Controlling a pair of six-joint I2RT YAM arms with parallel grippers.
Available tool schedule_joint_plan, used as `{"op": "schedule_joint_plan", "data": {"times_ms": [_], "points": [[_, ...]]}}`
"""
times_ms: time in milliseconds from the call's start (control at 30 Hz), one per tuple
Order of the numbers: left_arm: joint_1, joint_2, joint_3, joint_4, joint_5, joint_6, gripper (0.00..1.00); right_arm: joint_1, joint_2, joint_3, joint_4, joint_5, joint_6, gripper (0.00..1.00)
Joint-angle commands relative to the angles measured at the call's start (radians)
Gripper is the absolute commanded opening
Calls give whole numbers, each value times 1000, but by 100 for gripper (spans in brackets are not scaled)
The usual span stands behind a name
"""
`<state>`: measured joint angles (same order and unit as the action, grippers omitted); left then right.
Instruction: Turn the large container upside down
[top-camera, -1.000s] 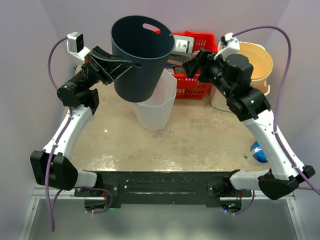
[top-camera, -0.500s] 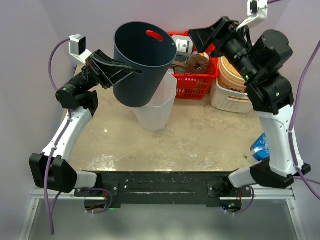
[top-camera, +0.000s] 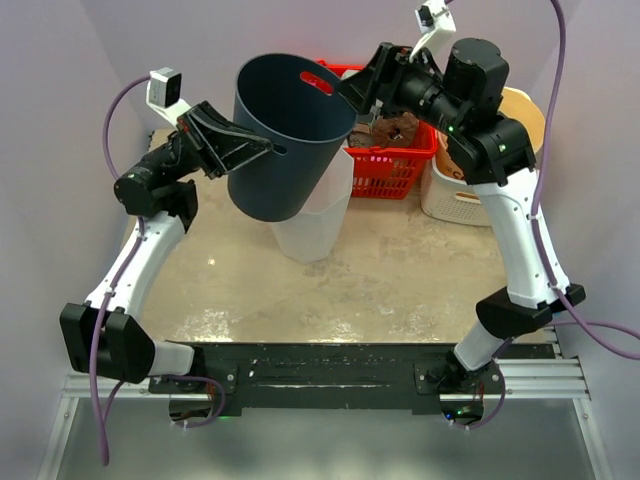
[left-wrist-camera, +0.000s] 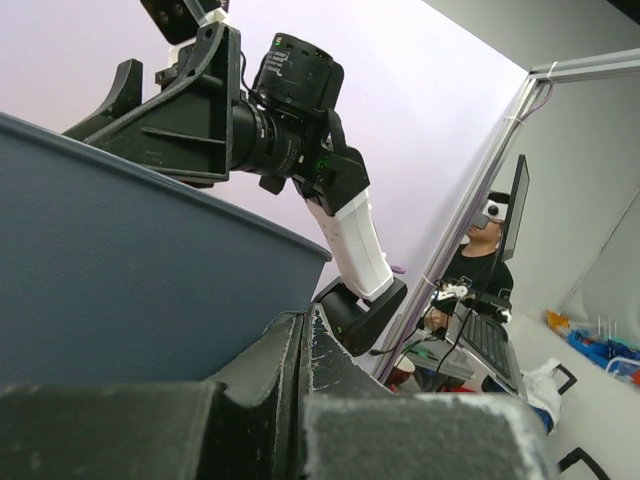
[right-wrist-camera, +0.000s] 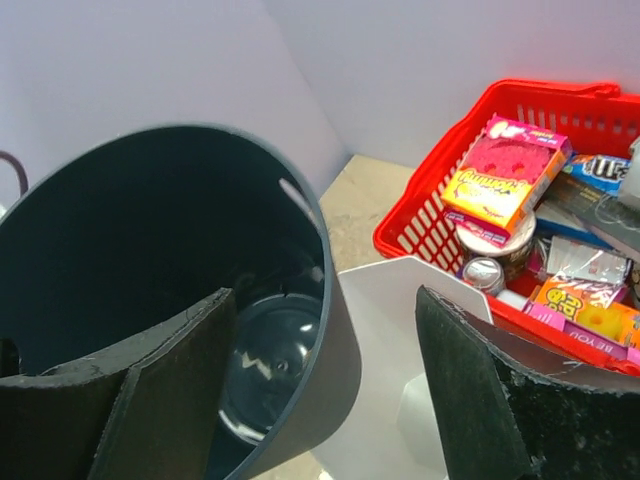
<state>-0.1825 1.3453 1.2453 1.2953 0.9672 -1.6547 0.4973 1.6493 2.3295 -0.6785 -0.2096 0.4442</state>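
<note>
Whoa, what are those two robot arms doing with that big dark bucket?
The left gripper is shut on the rim of the big dark bucket and holds it up in the air, tilted, right by a white container standing on the table. The right gripper is open at the bucket's far rim, with the rim between its fingers, not squeezing. The bucket's opening faces up, so it is not yet upside down. A red basket of snacks sits behind.

Left gripper (top-camera: 266, 148) clamped, right gripper (top-camera: 354, 84) spread wide
</note>
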Motion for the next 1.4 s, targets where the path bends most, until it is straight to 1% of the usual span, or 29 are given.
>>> {"op": "schedule_joint_plan", "data": {"times_ms": [0,67,100,267,300,333,367,433,467,533,567,667,700,800,833,867,933,1000,1133,1233,1367], "points": [[2,17,52,291,2,-59,0,-3,1,13,14,-76,-16,73],[0,29,62,320,5,-77,0,-3,17,14,13,-94,-18,70],[0,32,63,326,1,-88,0,-2,18,11,13,-96,-19,66],[-3,49,75,341,1,-102,0,-3,24,-12,17,-106,-29,59],[-3,49,77,343,1,-106,0,-2,24,-18,17,-103,-32,56],[-3,52,80,348,2,-108,0,-3,24,-27,19,-102,-35,49],[-5,55,85,349,1,-112,0,-2,24,-32,20,-102,-36,46],[-6,60,88,354,-2,-114,0,-3,23,-38,20,-94,-39,36],[-8,63,91,354,-5,-114,0,-2,21,-41,22,-90,-41,28],[-11,69,94,357,-7,-116,0,-2,17,-45,25,-86,-42,22],[-12,71,98,357,-8,-116,0,-2,14,-48,34,-83,-42,16],[-14,75,102,354,-10,-111,0,-2,-5,-78,74,-82,-33,10],[-15,72,105,349,-12,-109,0,-2,-12,-84,85,-76,-22,5],[-15,69,103,332,-21,-94,0,-2,-36,-120,129,-68,5,0],[-15,68,102,325,-24,-86,2,-2,-42,-145,143,-68,14,0],[-15,64,100,319,-31,-71,8,1,-54,-159,167,-68,31,0],[-17,54,89,294,-41,-54,12,6,-69,-202,201,-42,45,0],[-17,38,79,266,-67,-22,22,17,-89,-240,221,-22,59,0],[-29,9,48,204,-114,58,31,52,-105,-265,253,41,67,0],[-48,-8,37,168,-159,108,35,75,-105,-272,266,65,70,0],[-86,-15,34,116,-205,180,39,112,-109,-283,280,139,68,0]]}}
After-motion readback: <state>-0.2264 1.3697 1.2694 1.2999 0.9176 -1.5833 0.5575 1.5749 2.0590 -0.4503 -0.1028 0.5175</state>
